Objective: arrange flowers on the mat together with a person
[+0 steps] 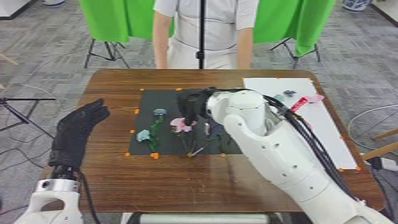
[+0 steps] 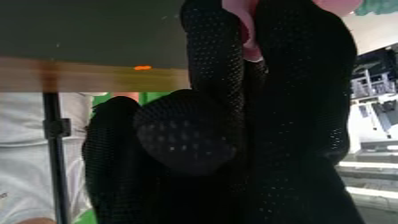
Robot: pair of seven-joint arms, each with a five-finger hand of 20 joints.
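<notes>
At the table's left edge, my left hand (image 1: 78, 131) is raised with straight fingers and holds nothing. My right hand (image 1: 192, 103) is over the dark mat (image 1: 141, 111), its fingertips close to a pink flower (image 1: 181, 124). In the right wrist view, pink petals (image 2: 244, 17) sit between the fingers of my right hand (image 2: 293, 75), which pinch them. Left of that flower lie a blue-grey flower (image 1: 160, 112) and a pale teal one (image 1: 144, 135); a purplish one (image 1: 212, 130) lies right of it, partly under my arm.
The white sheet (image 1: 266, 85) on the table's right side bears teal blossoms (image 1: 290, 93), a pink flower (image 1: 315, 98) and a red strip (image 1: 299, 104). Orange marks dot the mat's border. A person stands beyond the far edge, behind a thin black pole (image 1: 202, 37).
</notes>
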